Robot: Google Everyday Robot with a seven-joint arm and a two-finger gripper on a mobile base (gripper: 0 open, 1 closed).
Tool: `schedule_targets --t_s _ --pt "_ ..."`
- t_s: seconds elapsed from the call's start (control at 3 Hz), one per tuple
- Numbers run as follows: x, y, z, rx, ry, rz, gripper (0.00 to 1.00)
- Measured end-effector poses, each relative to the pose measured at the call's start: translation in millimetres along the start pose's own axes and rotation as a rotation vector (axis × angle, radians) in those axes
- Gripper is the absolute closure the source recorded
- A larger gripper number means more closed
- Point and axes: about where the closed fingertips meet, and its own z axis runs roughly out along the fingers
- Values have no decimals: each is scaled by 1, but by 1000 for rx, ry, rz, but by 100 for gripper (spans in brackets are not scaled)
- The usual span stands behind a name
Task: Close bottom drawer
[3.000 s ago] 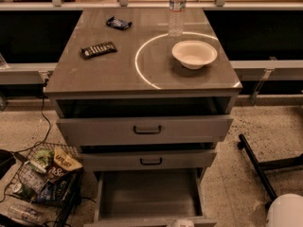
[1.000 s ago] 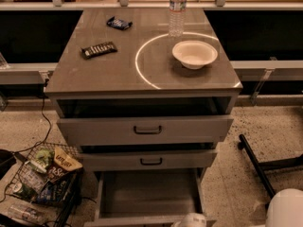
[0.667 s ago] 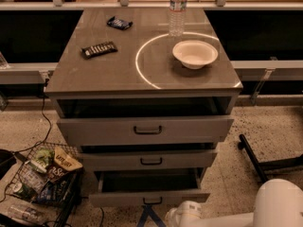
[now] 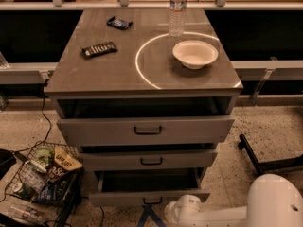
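1. The cabinet (image 4: 118, 72) fills the middle of the frame, with three grey drawers stacked down its front.
2. The bottom drawer (image 4: 149, 196) sits at lower centre, partly pulled out. Its tray runs straight back into the cabinet.
3. My gripper (image 4: 179, 211) is at the bottom edge, so the drawer front lies just up and left of it. I cannot tell whether it is apart or together, or touching the front.

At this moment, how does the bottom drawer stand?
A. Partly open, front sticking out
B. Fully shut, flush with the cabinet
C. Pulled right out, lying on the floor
A: the bottom drawer front stands forward of the middle drawer, with a dark strip of its tray showing behind it. The gripper is low at its front, just right of the handle.
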Motion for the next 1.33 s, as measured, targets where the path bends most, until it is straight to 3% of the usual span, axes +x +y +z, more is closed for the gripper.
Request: schedule_targets --t_s 0.33,0.67,1.0,1.33 --pt "8 -48 19 34 -18 -49 100" --pt "9 -64 25 45 -28 -65 100" --pt "7 -117 46 93 -76 -98 100" --pt "7 -117 46 93 -76 -98 100"
